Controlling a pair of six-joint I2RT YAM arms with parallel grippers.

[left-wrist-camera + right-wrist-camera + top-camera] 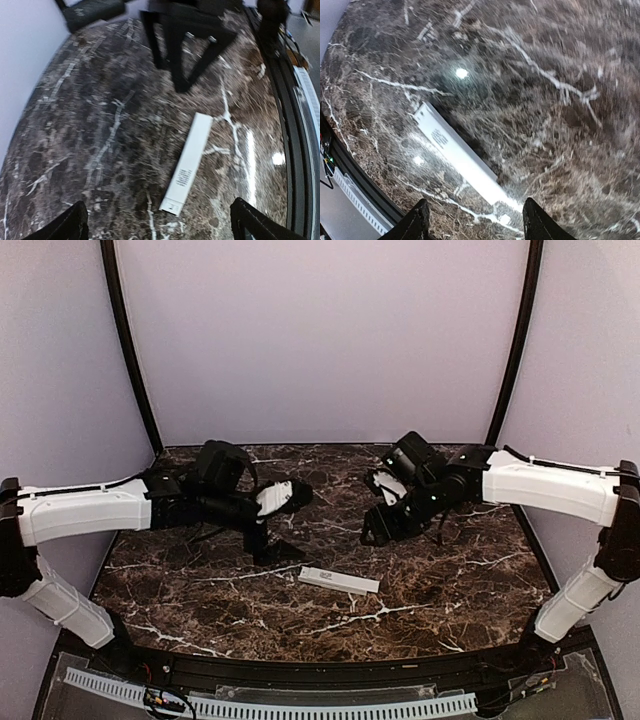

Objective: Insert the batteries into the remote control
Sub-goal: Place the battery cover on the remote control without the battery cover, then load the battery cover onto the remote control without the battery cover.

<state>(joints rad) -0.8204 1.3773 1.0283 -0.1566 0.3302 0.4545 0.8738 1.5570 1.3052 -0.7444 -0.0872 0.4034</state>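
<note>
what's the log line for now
left gripper open, empty | right gripper open, empty | remote control flat on table | batteries not in view

Left claw and right claw fingers are cropped at bottom edges.

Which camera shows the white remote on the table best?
Left wrist: the white remote lies whole and large, its printed label showing. Right wrist shows it blurred, one end lost in glare. Top view shows it small.

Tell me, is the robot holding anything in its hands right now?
No, nothing. The left gripper and the right gripper both hang open and empty above the table, and the remote control lies on it, touched by neither.
</note>
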